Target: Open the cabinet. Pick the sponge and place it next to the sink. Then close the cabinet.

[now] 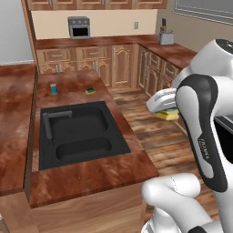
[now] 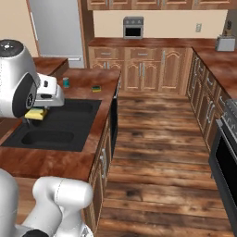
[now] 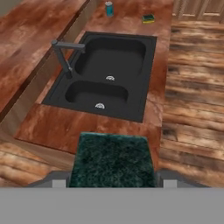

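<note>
My gripper (image 3: 113, 176) is shut on the sponge (image 3: 113, 158), whose dark green scrub face lies toward the hand camera. Its yellow body (image 1: 166, 115) shows under the white hand, and the gripper (image 2: 36, 114) holds it in the air, above counter height. The black double sink (image 3: 149, 65) with its dark tap lies ahead and below in the wooden island counter (image 1: 86, 175). Brown wall cabinets (image 1: 91, 3) show just the lower part of their doors at the back wall, and the doors look shut.
A second yellow-green sponge (image 1: 90, 91) and a teal cup (image 1: 53, 88) sit on the counter beyond the sink (image 1: 86, 120). Low cabinets with drawers (image 2: 143, 69) line the back and right walls. Wooden floor (image 2: 157, 152) runs to the right of the island.
</note>
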### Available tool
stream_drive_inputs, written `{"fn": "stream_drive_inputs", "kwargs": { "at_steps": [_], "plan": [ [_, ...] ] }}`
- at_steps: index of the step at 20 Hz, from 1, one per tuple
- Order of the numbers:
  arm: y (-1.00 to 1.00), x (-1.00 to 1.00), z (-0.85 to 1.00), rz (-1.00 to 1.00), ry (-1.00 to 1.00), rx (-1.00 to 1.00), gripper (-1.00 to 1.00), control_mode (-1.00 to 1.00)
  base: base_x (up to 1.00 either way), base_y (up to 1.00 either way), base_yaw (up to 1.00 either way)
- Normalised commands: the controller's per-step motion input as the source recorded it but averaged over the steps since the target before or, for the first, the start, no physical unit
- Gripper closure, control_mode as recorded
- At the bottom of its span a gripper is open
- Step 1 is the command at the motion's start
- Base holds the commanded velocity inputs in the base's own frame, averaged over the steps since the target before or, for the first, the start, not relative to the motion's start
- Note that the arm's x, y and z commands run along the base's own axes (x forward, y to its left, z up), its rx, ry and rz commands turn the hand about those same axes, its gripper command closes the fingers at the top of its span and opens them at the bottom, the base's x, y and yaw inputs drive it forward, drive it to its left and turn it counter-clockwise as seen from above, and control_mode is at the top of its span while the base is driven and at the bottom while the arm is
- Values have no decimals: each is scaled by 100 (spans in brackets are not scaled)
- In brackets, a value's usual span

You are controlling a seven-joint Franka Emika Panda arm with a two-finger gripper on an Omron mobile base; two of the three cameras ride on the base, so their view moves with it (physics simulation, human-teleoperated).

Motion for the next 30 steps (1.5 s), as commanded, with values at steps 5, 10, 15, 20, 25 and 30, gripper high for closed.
{"fn": "stream_drive_inputs", "kwargs": {
  "at_steps": [5, 10, 15, 20, 25, 30],
  "plan": [
    [69, 0, 0, 9, 30, -8, 100, -100, 0, 0, 0],
    [4, 0, 0, 15, 25, -3, 100, -100, 0, 0, 0],
    [0, 12, -4, 4, 12, -2, 100, -100, 0, 0, 0],
    [0, 38, -36, 0, -15, -1, 100, -100, 0, 0, 0],
    [1, 33, -63, 1, -22, 0, 100, -100, 0, 0, 0],
    [18, 7, -68, 9, -10, 0, 100, -100, 0, 0, 0]
  ]
}}
